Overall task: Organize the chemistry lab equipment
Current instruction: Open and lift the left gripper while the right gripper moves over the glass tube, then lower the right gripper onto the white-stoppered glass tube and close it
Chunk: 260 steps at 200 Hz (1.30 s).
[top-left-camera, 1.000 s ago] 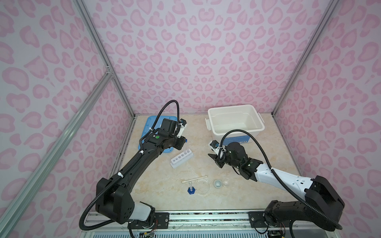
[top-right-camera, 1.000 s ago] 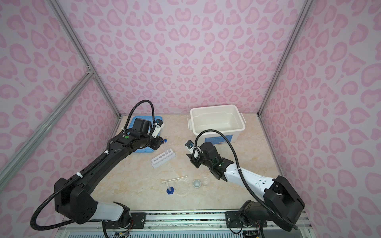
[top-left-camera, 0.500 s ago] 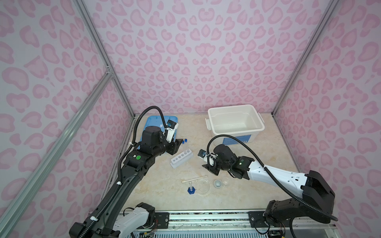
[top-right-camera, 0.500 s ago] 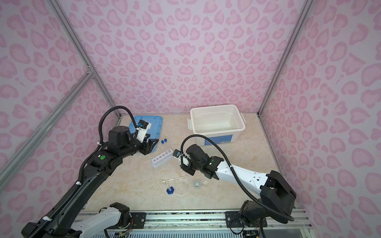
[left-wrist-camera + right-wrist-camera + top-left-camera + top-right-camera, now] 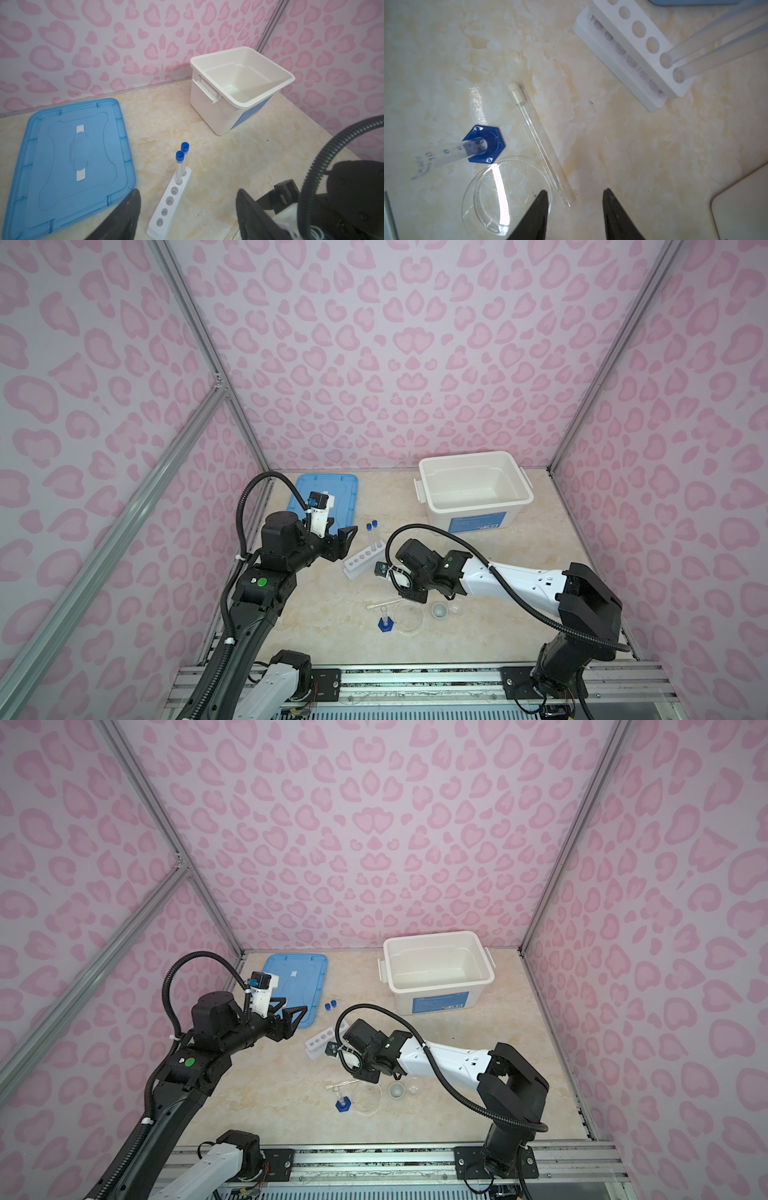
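The white six-hole rack [image 5: 360,563] [image 5: 170,204] stands mid-table with two blue-capped test tubes [image 5: 372,537] [image 5: 179,166] upright in its far end holes. My left gripper [image 5: 347,537] [image 5: 187,191] hangs open just left of the rack, holding nothing. A white-capped test tube [image 5: 380,605] [image 5: 537,141] lies flat on the table beside the clear petri dish [image 5: 409,616] [image 5: 506,195] and the blue-based cylinder [image 5: 385,620] [image 5: 483,144]. My right gripper [image 5: 411,595] [image 5: 575,190] is open over the lying tube's bottom end. A small white cup [image 5: 439,610] sits right of the dish.
The big white bin [image 5: 478,508] [image 5: 209,83] stands open at the back right. Its blue lid [image 5: 332,489] [image 5: 72,155] lies flat at the back left, behind my left gripper. The right arm's cable arches over the table beside the rack.
My left gripper has opened wider and drawn back left from the rack, where both blue-capped tubes now stand. The right gripper has moved left and forward, over the lying tube.
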Motion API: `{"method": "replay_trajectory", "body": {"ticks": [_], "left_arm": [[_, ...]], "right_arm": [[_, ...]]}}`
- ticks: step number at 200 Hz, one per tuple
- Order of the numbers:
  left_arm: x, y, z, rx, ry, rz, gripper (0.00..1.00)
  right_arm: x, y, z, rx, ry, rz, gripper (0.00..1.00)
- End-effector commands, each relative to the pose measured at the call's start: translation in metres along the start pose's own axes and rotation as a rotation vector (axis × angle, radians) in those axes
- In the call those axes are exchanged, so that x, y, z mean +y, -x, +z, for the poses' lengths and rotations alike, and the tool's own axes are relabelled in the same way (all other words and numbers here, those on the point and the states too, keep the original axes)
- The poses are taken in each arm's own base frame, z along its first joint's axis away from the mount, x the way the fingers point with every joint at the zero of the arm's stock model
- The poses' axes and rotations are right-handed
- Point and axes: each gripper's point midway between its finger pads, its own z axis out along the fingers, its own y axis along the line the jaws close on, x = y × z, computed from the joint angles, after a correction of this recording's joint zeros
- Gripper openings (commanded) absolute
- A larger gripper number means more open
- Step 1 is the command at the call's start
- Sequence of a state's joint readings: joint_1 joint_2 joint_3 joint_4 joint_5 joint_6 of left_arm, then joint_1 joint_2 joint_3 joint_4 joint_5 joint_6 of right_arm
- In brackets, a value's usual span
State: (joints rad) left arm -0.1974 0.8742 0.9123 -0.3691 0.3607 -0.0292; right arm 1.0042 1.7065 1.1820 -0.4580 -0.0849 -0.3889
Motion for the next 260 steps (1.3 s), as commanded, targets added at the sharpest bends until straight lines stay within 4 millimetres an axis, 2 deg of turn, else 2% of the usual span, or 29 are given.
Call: {"method": "replay_trajectory", "body": {"ticks": [1, 110, 260], "left_arm": [[0.0, 0.006, 0.0, -0.035, -0.025, -0.014, 0.74], [0.008, 0.001, 0.005, -0.024, -0.027, -0.034, 0.74], [0.011, -0.001, 0.003, -0.025, -0.014, -0.029, 0.73]], "right_arm": [[0.01, -0.002, 0.009, 0.033, 0.046, -0.045, 0.44], [0.03, 0.001, 0.038, 0.036, 0.144, -0.071, 0.43], [0.032, 0.001, 0.057, 0.053, 0.172, -0.104, 0.42]]}}
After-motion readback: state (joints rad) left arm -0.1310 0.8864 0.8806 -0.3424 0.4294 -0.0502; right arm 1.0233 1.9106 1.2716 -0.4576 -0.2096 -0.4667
